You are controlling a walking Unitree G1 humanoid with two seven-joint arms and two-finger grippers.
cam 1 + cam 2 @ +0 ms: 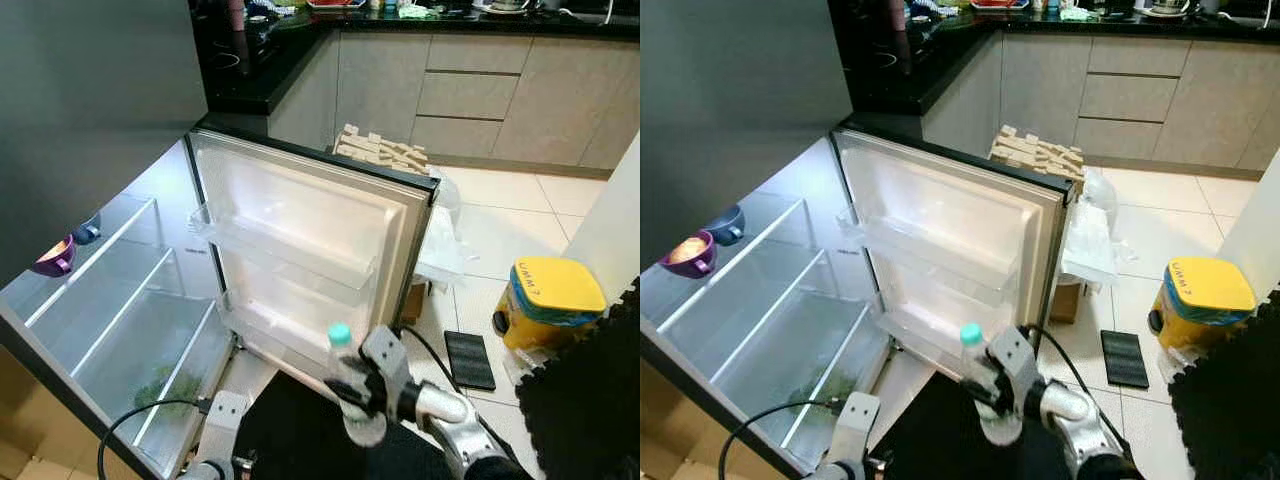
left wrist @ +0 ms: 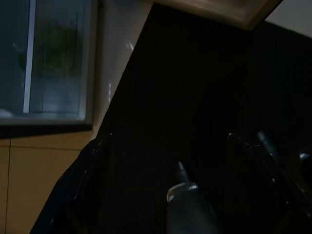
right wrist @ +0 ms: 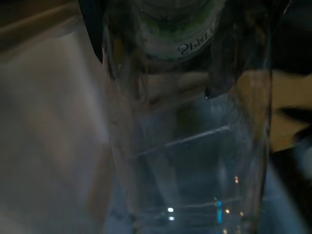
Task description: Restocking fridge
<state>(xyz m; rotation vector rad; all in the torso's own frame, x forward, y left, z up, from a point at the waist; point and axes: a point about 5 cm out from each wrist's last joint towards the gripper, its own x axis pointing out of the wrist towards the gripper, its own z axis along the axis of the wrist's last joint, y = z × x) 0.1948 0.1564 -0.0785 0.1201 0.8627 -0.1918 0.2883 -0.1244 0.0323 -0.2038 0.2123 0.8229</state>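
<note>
My right gripper [image 1: 362,388] is shut on a clear water bottle [image 1: 347,372] with a teal cap, held upright low in front of the open fridge door [image 1: 300,235]. Up close in the right wrist view, the bottle [image 3: 185,126] stands between the dark fingers. The door's clear shelves [image 1: 285,255] hold nothing. To the left, the fridge's glass shelves [image 1: 120,295] carry a purple bowl [image 1: 55,258] and a blue bowl [image 1: 87,233], with greens [image 1: 158,388] in the bottom drawer. My left arm [image 1: 222,420] hangs low; its gripper [image 2: 178,146] is open over dark floor.
A yellow tub [image 1: 552,300] and a flat black item [image 1: 468,360] lie on the tiled floor at right, beside a black mat [image 1: 590,410]. Behind the door stand a box of wooden blocks [image 1: 382,152] and a plastic bag [image 1: 445,245]. Kitchen cabinets [image 1: 480,95] line the back.
</note>
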